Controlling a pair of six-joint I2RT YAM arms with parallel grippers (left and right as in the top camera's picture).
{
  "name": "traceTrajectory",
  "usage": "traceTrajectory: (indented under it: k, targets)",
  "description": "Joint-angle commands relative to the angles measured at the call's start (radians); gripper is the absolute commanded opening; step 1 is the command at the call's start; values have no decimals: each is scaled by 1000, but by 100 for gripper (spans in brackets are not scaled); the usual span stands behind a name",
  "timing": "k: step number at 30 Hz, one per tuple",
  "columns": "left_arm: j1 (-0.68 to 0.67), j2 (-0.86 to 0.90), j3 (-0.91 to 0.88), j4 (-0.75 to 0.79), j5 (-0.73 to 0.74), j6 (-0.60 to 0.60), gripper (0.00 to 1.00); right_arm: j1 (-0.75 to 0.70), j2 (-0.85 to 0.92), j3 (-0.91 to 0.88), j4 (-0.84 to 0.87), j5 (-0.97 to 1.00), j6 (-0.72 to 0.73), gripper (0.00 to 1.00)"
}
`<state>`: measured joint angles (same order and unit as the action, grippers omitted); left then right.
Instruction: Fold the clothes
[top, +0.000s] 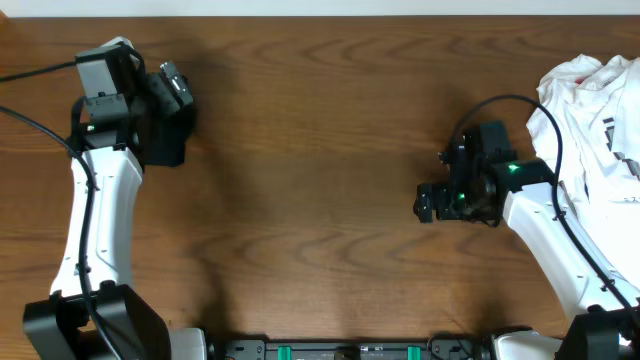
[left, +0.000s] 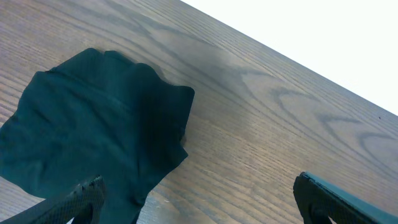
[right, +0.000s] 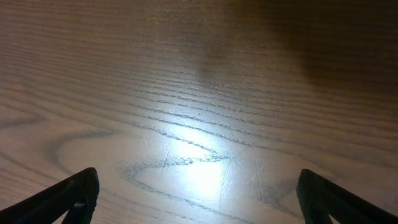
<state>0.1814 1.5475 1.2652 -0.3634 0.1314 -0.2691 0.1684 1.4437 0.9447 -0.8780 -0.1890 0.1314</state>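
A dark teal garment (left: 93, 130) lies folded and a bit rumpled on the wooden table at the far left. In the overhead view it (top: 166, 148) is mostly hidden under my left arm. My left gripper (left: 205, 208) is open and empty, and its left finger hangs over the garment's near edge. It sits at the back left in the overhead view (top: 176, 90). A pile of white clothes (top: 590, 110) lies crumpled at the right edge. My right gripper (top: 430, 205) is open and empty over bare wood, left of that pile, and the right wrist view (right: 199, 205) shows only table.
The wooden table (top: 320, 150) spans the whole view. Its far edge meets a white wall (left: 311, 37). Black cables run from both arms, and the right one loops over the white pile (top: 545, 120).
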Motion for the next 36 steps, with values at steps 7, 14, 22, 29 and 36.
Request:
traceTrajectory:
  k: [7,14,22,29,36]
  targets:
    - [3,3,-3,-3,3,2,98,-5,-60,-11,-1,2,6,99]
    - [3,3,-3,-3,3,2,98,-3,-311,-32,54,2,14,99]
    - [3,3,-3,-3,3,2,98,11,-742,-280,335,-62,25,99]
    - [3,3,-3,-2,3,2,98,9,-1068,-485,521,-61,25,99]
    - [3,3,-3,-2,3,2,98,-2,-1284,-653,713,-50,29,99]
